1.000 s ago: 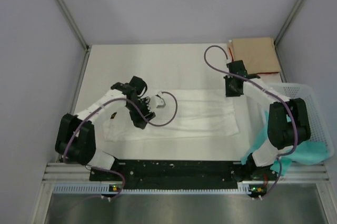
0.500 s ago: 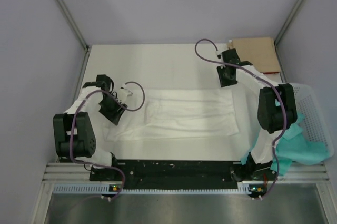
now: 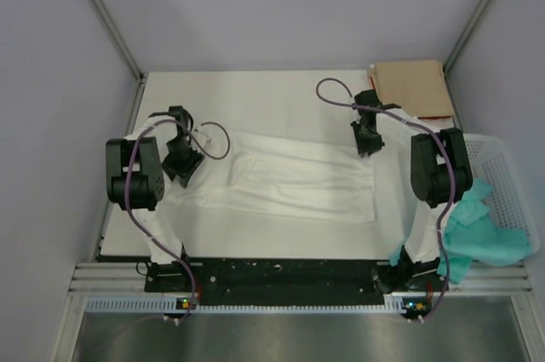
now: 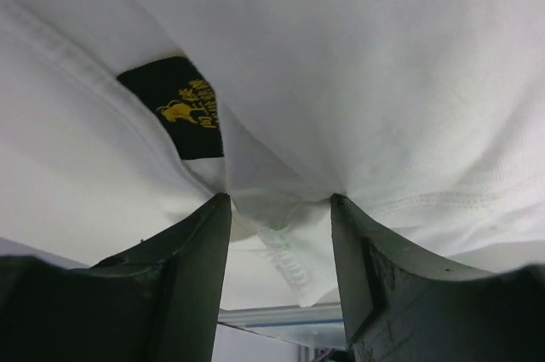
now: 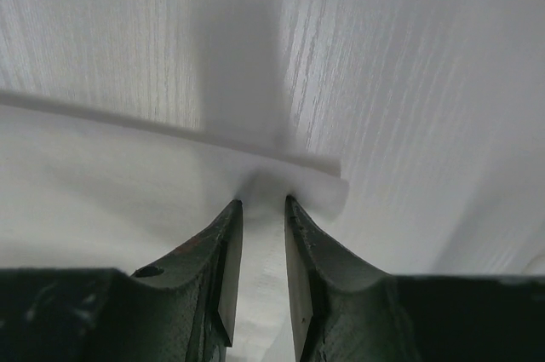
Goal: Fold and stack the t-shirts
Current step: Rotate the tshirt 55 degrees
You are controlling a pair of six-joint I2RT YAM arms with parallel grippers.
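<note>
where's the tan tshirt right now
In the top view the tan t-shirt lies folded at the far right corner of the table, just beyond the right tool and the white t-shirt, farther back than the mesh basket.

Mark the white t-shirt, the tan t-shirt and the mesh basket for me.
white t-shirt [image 3: 306,183], top view, middle of the spread cloth.
tan t-shirt [image 3: 413,89], top view, centre of its top face.
mesh basket [image 3: 509,176], top view, bare mesh floor.

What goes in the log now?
left gripper: part open at white t-shirt | right gripper: grips it | tan t-shirt: folded, far corner
</note>
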